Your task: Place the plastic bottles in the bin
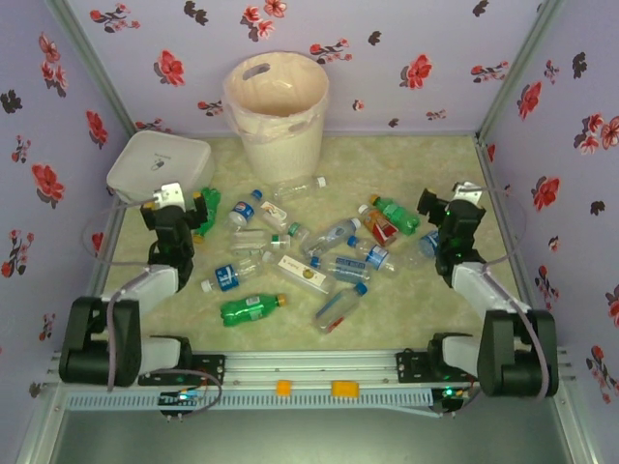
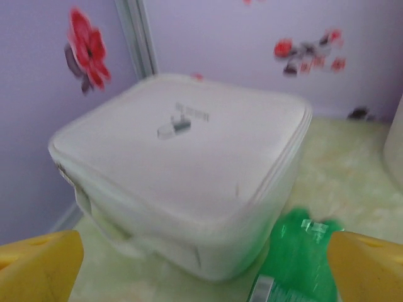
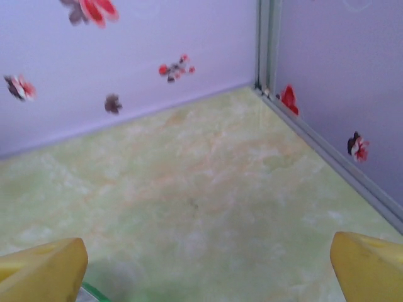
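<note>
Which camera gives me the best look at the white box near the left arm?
Left wrist view: the white rounded-square box sits close and large, its closed lid and near corner clear. Top external shows the box whole but small, at the far left, left of the bin.

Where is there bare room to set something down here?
The table is bare between the bin and the right wall, back to the far right corner. Another free strip lies between the plastic bottles and the near rail. Crowded: those bottles fill the middle; the white box takes the far left corner.
</note>
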Available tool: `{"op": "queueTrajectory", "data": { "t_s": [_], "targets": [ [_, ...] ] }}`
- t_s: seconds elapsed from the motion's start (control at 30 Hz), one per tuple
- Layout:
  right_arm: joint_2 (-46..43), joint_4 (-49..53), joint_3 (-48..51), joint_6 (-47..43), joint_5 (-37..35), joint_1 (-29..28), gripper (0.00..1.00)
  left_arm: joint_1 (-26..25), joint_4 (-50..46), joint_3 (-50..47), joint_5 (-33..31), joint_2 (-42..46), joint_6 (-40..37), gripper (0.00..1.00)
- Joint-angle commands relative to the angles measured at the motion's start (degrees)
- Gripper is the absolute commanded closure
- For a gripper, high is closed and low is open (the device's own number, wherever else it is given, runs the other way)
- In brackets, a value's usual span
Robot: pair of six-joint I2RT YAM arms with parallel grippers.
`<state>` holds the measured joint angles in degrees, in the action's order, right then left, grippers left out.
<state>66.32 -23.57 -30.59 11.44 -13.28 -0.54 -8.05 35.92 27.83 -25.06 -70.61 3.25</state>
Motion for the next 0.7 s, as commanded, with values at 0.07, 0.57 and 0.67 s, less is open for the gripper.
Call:
{"op": "queueTrajectory", "data": {
  "t_s": [0.07, 0.57, 0.67],
  "targets": [
    [-6.97, 25.01, -7.29, 10.43, 3.16, -1.76, 0.00, -2.15, -16.02, 6.94, -0.49, 7.42, 9.64, 0.01],
    [-4.85, 59.02, -17.01, 29.84, 2.20, -9.40, 0.00, -22.69, -21.38, 15.34, 9.51, 0.22, 28.10, 0.00],
    [-2.59, 57.05, -15.79, 29.68, 3.99, -7.77, 0.00, -26.19, -22.58, 18.65, 10.44, -4.53, 27.53, 0.01]
  ]
}}
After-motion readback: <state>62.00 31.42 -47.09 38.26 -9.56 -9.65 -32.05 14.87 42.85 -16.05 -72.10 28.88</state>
